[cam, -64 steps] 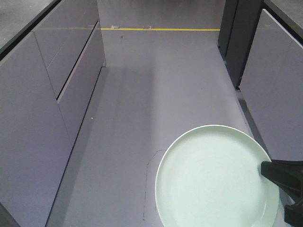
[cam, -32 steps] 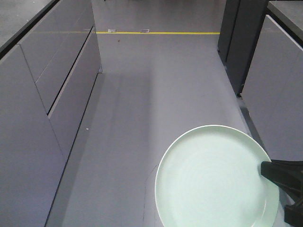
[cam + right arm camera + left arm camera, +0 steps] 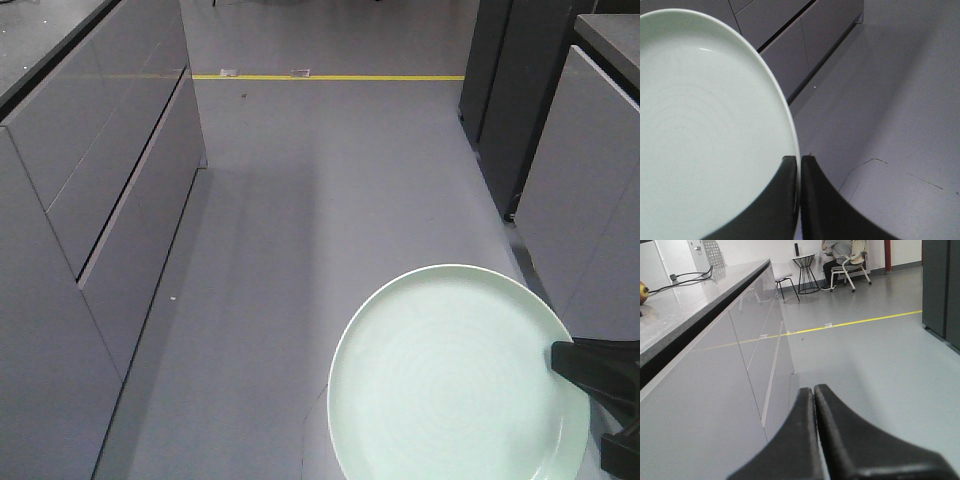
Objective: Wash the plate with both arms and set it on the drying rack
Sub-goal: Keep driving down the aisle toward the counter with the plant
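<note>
— Far left of the plate (image 3: 455,375)?
— Grey cabinet fronts (image 3: 90,200), running back to a yellow floor line (image 3: 330,76) well beyond the plate.
— Left gripper (image 3: 813,390)?
— Pressed together, fingers (image 3: 800,440) touching, gripping nothing, pointing along those cabinet fronts.
— And the plate itself?
— Held face up over bare grey floor (image 3: 330,250), clearly tilted.
— Right of the plate?
— Right gripper (image 3: 799,165), clamped on the plate's right rim, the edge pinched between both fingers.
</note>
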Available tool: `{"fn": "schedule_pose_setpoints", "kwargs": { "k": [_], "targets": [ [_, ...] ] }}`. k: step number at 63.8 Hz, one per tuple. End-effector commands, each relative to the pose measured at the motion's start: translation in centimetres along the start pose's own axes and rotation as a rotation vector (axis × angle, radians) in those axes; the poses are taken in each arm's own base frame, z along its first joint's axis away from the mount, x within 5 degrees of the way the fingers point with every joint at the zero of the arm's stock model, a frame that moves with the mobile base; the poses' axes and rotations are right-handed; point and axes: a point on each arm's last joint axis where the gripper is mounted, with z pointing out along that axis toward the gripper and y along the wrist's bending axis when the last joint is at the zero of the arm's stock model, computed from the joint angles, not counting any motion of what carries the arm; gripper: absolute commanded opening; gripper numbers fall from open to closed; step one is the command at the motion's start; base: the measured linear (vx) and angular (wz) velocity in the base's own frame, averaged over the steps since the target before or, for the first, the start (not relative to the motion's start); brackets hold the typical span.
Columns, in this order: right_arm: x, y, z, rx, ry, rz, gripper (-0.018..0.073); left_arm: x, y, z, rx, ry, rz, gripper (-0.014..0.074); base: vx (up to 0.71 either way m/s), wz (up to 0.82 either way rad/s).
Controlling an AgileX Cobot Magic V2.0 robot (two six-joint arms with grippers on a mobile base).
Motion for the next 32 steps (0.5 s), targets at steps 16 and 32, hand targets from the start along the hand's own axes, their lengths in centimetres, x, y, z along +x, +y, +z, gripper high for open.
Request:
{"fn": "schedule_pose_setpoints", "kwargs": {
  "k": [16,32],
  "targets": [
    [-1.17,0.13,-0.37,0.000,-0.070,0.008,-0.0001,-1.54,-0.02,-0.33,0.005,-0.111,-0.011,-0.0006,0.26,-0.05],
    [-1.17,0.13,-0.37,0.000,-0.070,0.008,-0.0001,-1.54,-0.02,-0.33,0.005,-0.111,-0.011,-0.0006,0.27,-0.05]
  ]
}}
